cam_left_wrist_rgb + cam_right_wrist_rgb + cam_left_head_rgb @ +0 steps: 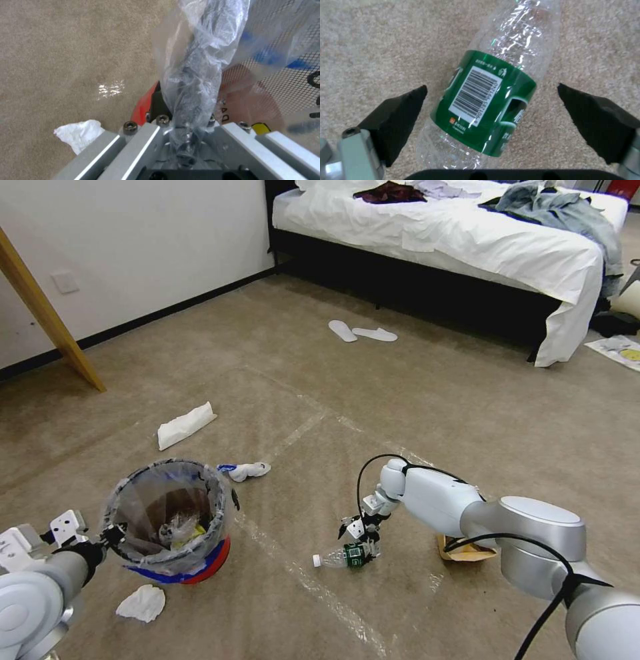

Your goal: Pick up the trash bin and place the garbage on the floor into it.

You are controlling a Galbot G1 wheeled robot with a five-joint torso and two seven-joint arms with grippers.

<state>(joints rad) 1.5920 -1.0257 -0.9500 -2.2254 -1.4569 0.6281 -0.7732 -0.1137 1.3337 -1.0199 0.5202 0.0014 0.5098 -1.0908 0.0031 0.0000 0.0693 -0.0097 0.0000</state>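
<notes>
right gripper (360, 537) sits low centre of the frame, jaws apart either side of the bottle (340, 558) lying on the floor (400, 400). left gripper (110, 533) at lower left is clamped on the bag-lined rim of the trash bin (170, 517). risk: the slick, crinkly bottle could roll or squirt out as the jaws close off-centre.

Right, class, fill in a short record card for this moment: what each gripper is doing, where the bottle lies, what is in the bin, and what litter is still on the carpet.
Left gripper: shut on the trash bin at its bag-lined rim
Right gripper: open, fingers either side of the bottle
Bottle: lying on the floor, green label up
Bin contents: clear plastic, crumpled wrappers
Litter still out: tissue beside the bin, folded white tissue, white-and-blue scrap, brown paper bag under the right arm
</notes>
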